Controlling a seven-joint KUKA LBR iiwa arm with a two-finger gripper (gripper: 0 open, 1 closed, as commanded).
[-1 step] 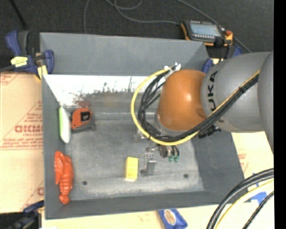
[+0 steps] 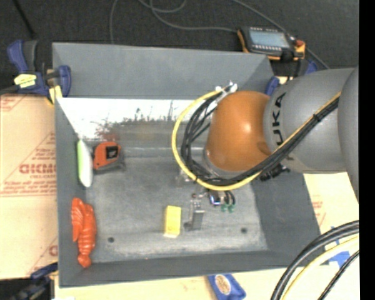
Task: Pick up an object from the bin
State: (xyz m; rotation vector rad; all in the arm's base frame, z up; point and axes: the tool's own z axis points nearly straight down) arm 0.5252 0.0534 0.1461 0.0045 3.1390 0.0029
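Claw (image 2: 197, 216), grip unclear — just beside yellow block (image 2: 172, 221) in grey bin (image 2: 150, 74) — red toy (image 2: 83, 230) well apart

Single camera, set above bin (image 2: 156, 74), looking down, tilted somewhat to one side. Near enough that bin takes up most of frame: all four walls and floor in sight, narrow band of surroundings outside rim. Arm (image 2: 319, 117) enters from right, its orange wrist cover (image 2: 237, 130) hiding part of floor.
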